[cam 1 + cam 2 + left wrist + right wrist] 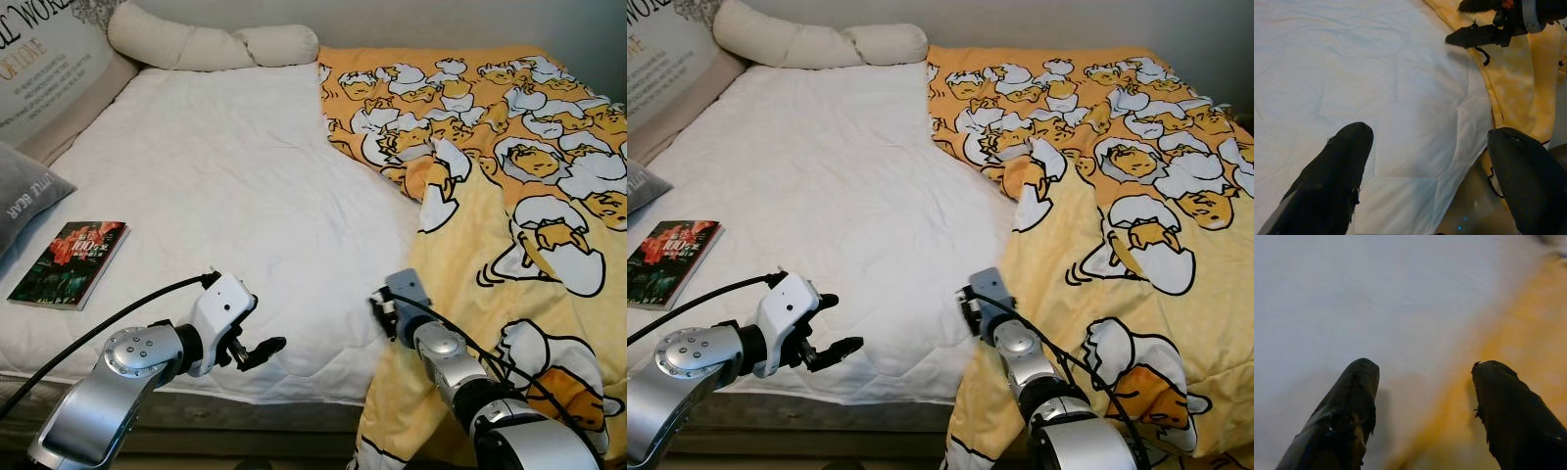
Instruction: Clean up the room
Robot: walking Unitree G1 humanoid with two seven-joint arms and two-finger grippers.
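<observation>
Left eye view puts both arms low over the bed's near edge. The left gripper (257, 351) hangs above the white sheet (235, 176), fingers spread, holding nothing. Just across from it the right gripper (384, 311) hovers at the border of the yellow blanket (509, 176), right where yellow meets white; its wrist view shows its fingers (1347, 416) apart and empty over that seam. The blanket covers the bed's right side and hangs over the front edge. Off to the left lies a book (69, 262), well apart from both grippers. At the far end rest white pillows (211, 44).
</observation>
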